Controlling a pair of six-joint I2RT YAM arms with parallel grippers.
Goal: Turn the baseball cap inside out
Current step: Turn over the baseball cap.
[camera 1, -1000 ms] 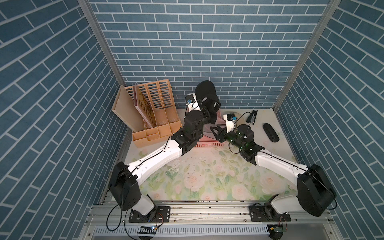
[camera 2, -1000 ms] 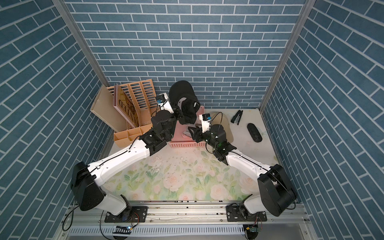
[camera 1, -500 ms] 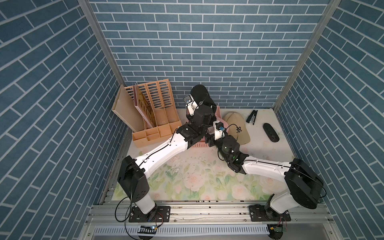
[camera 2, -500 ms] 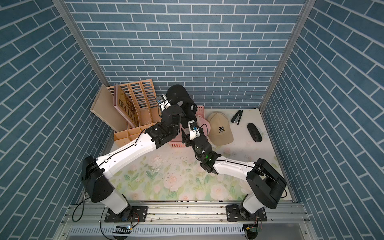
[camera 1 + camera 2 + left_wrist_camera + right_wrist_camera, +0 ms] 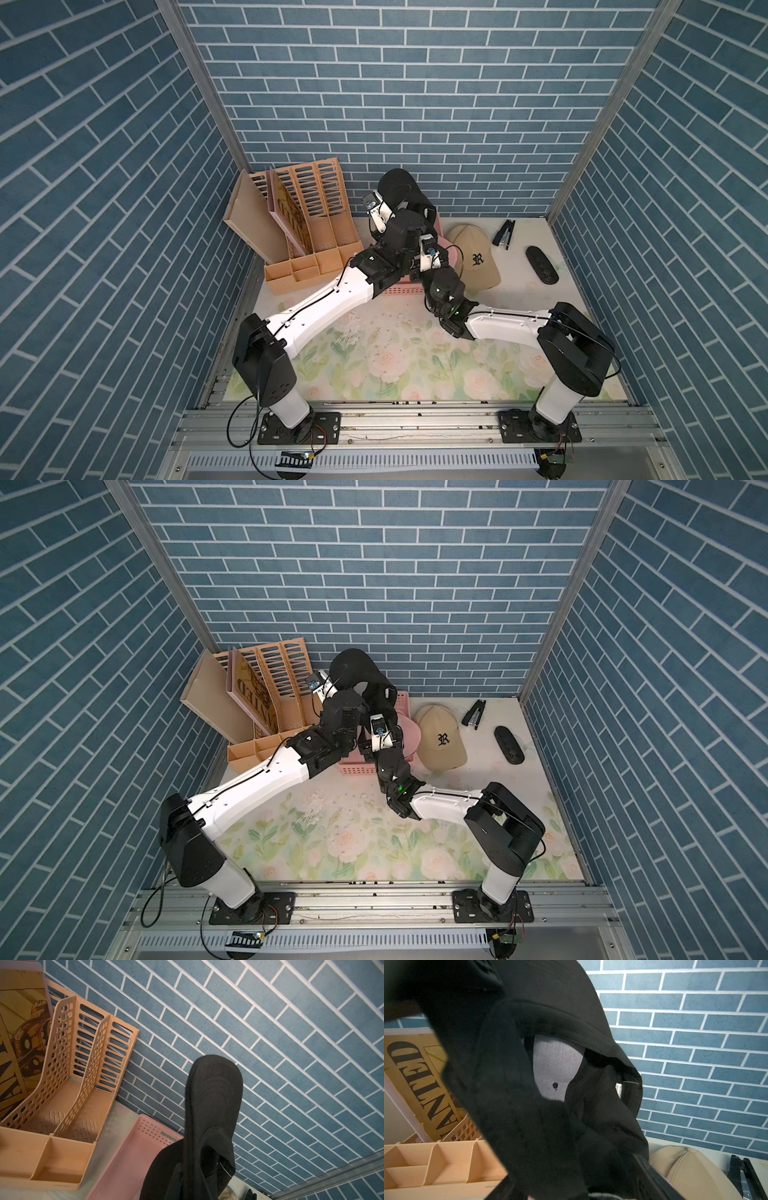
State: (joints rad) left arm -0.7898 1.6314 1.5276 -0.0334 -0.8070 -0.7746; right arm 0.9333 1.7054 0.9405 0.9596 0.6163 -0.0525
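Black baseball cap (image 5: 398, 192) held aloft, brim pinched tight in the left gripper (image 5: 190, 1169), crown draped over the right gripper (image 5: 424, 239), whose jaws are wide open; pale lining peeks out, flip seemingly barely begun.

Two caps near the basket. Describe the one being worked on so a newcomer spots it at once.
Look to the middle of the blue brick back wall, just above the pink basket. The black cap is raised off the table there, brim pointing up. Unlike the tan cap with the letter R, lying flat beside the basket, it is black and in the air.
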